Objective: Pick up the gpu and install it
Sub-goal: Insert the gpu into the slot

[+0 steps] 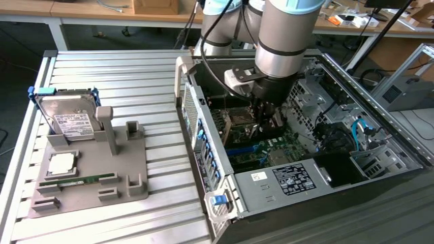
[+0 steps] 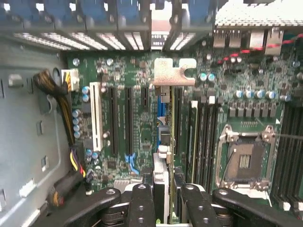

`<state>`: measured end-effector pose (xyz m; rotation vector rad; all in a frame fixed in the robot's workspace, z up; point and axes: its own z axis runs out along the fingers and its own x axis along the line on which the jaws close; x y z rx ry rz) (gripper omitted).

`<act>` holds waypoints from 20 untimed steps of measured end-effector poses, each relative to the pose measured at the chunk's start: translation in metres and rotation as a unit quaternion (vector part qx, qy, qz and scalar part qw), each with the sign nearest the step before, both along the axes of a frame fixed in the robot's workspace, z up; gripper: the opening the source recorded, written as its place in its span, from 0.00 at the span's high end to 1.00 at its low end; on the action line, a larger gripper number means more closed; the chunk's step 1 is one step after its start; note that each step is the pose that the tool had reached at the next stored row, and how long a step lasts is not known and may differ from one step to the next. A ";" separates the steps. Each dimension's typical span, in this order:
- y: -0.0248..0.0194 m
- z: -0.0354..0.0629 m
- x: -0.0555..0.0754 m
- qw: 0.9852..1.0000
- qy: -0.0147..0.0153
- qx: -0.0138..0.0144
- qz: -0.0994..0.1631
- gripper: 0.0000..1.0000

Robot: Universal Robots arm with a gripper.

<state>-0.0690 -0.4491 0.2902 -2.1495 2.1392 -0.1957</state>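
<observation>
In the exterior view, the arm's thick grey wrist is covering the gripper from above and is hiding most of the gpu inside the computer case, whose near right corner the picture's edge is cutting off. In the wrist view, the gpu is showing edge-on, so its faces are staying out of sight, and the picture's lower edge is cropping its near end and the black fingers. The printing on the hard drive label is reading too small to make out.

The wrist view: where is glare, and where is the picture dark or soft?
Wrist view: glare on the gpu bracket and along the case rear; the pincer is dark and soft. Exterior view: even light; the case interior under the arm is shadowed.
</observation>
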 end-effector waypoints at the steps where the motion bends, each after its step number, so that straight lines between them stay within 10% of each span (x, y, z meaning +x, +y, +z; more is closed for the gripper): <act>1: 0.0000 -0.0005 -0.003 1.000 0.000 0.000 0.000 0.73; 20: -0.0005 -0.0141 -0.028 1.000 0.000 0.000 0.000 0.73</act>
